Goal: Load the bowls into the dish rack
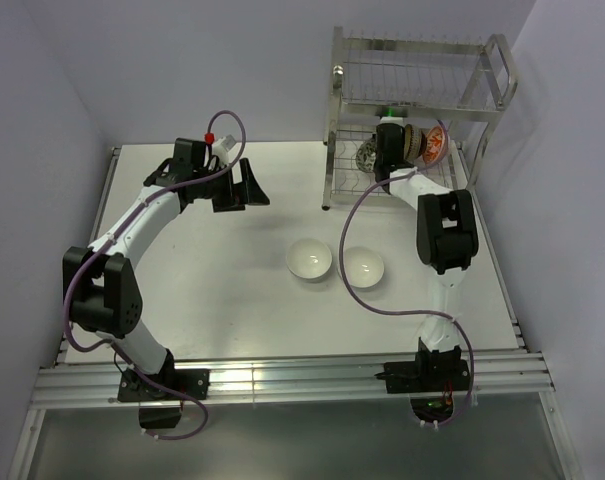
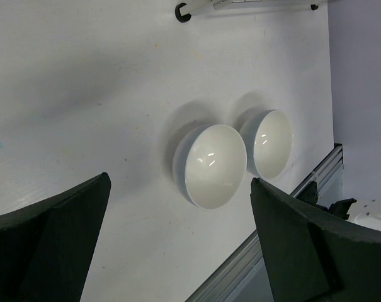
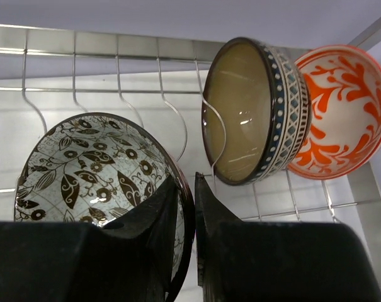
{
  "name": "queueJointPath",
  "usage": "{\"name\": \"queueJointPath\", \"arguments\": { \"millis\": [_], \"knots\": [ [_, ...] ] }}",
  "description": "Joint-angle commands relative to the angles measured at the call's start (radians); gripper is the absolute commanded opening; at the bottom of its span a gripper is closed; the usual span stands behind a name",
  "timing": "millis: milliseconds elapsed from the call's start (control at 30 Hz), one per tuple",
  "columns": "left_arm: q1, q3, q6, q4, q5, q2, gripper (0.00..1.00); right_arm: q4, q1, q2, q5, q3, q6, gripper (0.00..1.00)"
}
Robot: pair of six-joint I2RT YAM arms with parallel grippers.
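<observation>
Two plain white bowls [image 1: 309, 259] [image 1: 362, 266] sit side by side on the table, also in the left wrist view [image 2: 212, 165] [image 2: 270, 143]. My left gripper [image 1: 250, 187] is open and empty, hovering left of the dish rack [image 1: 418, 70]. My right gripper [image 3: 186, 189] reaches into the rack's lower tier, shut on the rim of the grey-white patterned bowl [image 3: 89, 170]. The dark brown bowl with tan inside [image 3: 253, 110] and the orange-red patterned bowl [image 3: 338, 110] stand on edge in the wire slots to its right.
The rack's upper tier [image 1: 412, 75] holds nothing I can see. A purple cable [image 1: 357, 290] trails from the right arm over the table by the white bowls. An aluminium rail [image 1: 282, 375] runs along the near edge. Walls close in on both sides.
</observation>
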Motion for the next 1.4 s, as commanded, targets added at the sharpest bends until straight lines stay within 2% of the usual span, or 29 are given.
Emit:
{"name": "queueJointPath", "arguments": {
  "millis": [0, 533, 1100, 1367],
  "knots": [
    [0.003, 0.024, 0.014, 0.017, 0.020, 0.005, 0.99, 0.078, -0.009, 0.030, 0.095, 0.072, -0.077, 0.00],
    [0.007, 0.007, 0.007, 0.034, 0.023, 0.001, 1.00, 0.198, 0.000, 0.092, 0.200, 0.116, -0.183, 0.00],
    [0.020, -0.030, 0.015, 0.051, 0.021, -0.019, 1.00, 0.315, 0.062, 0.239, 0.370, 0.293, -0.435, 0.00],
    [0.039, -0.062, 0.014, 0.071, 0.035, -0.029, 1.00, 0.400, 0.078, 0.263, 0.381, 0.298, -0.540, 0.00]
  ]
}}
